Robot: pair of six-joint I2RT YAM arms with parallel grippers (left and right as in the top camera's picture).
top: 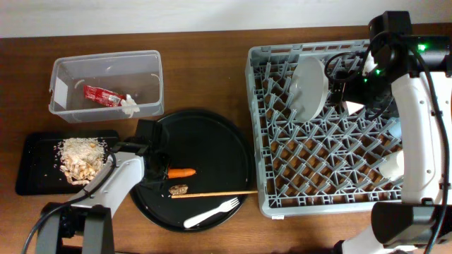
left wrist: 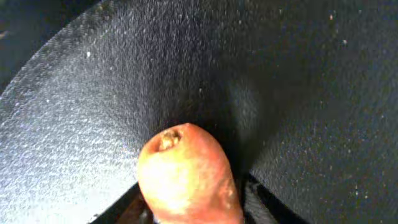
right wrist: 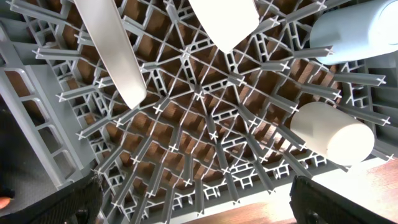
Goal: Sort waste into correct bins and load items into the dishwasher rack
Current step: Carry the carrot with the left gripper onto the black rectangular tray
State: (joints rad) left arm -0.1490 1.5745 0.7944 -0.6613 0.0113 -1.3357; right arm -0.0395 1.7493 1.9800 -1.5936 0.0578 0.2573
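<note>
On the round black tray (top: 212,141) lies the orange carrot (top: 182,171), and my left gripper (top: 161,171) is closing around its left end. The left wrist view shows the carrot (left wrist: 186,177) filling the gap of the left gripper (left wrist: 193,214), a dark finger on each side. Beside it lie a brownish scrap (top: 179,189), the wooden stick (top: 219,192) and the white fork (top: 212,213). My right gripper (top: 344,83) hangs open over the grey dishwasher rack (top: 265,127), holding nothing; the right wrist view has the gripper (right wrist: 205,208) above the rack's lattice (right wrist: 199,124).
The clear tub (top: 63,77) holds a red wrapper (top: 99,94) and crumpled paper (top: 130,104). The flat black tray (top: 35,173) carries pale crumbs (top: 81,159). In the rack stand a plate (top: 311,86), a white cup (right wrist: 329,130) and a blue cup (right wrist: 354,28).
</note>
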